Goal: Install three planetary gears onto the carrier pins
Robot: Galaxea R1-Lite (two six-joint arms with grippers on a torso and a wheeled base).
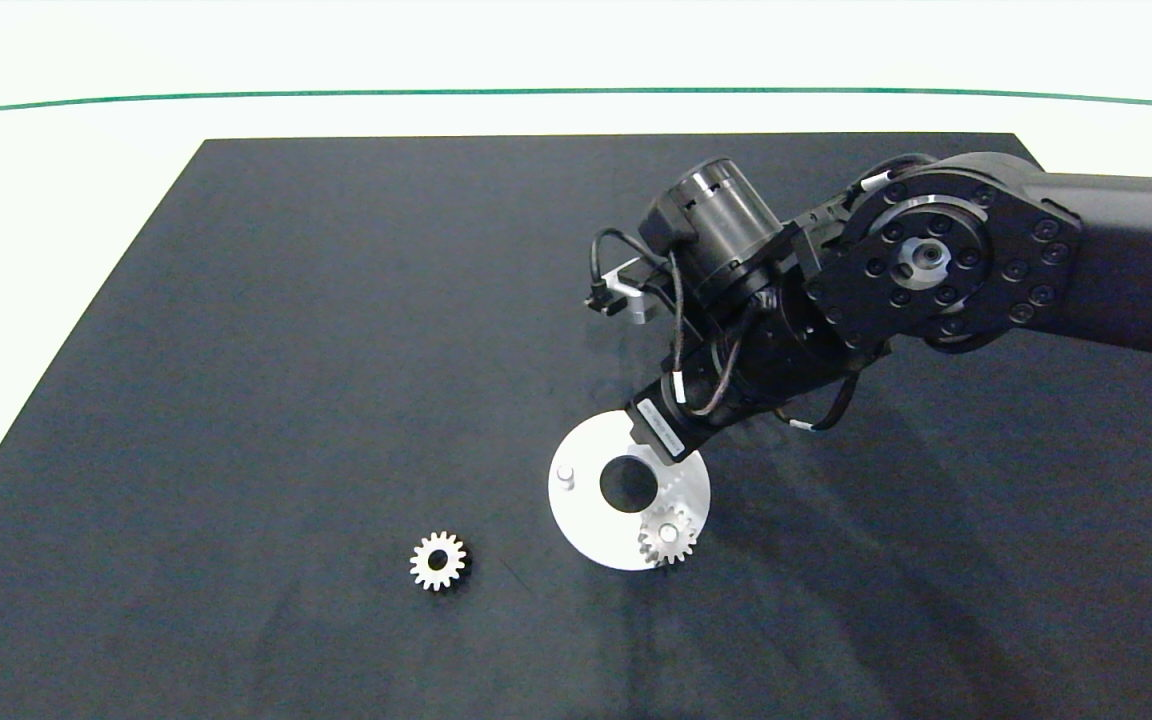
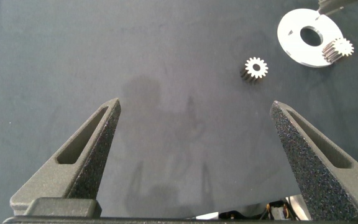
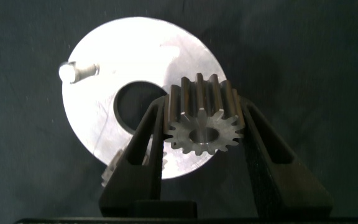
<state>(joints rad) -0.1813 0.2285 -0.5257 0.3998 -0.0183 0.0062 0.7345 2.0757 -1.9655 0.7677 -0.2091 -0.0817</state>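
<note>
- Silvery steel against white: in the head view the white carrier disc (image 1: 586,520) lay right of centre in the lower half of the frame, on the black mat (image 1: 286,350). One gear (image 1: 667,535) already sat on the pin at the disc's lower right edge, one bare pin (image 1: 565,475) stood at its left side, and a loose gear (image 1: 438,560) lay well apart at lower centre-left. The right arm (image 1: 936,270) reached in from the right edge, its wrist over the disc's upper right rim, where the third pin was hidden.
- In the left wrist view the left gripper (image 2: 194,155) hung wide open and empty over bare mat, with the loose gear (image 2: 255,67) and the disc (image 2: 294,37) far off in the upper right corner.
- In the right wrist view the right gripper (image 3: 201,134) was clamped on a held gear (image 3: 202,118) across its toothed flanks, above the disc (image 3: 123,56) just right of its centre hole; the bare pin (image 3: 73,70) stood at the upper left.
- Done well, I judged, the step needed the bore centred over the hidden pin, the gear kept level, and release only once the bore had caught.
- Each gear was small, bright and sharp-toothed, with a round bore.
</note>
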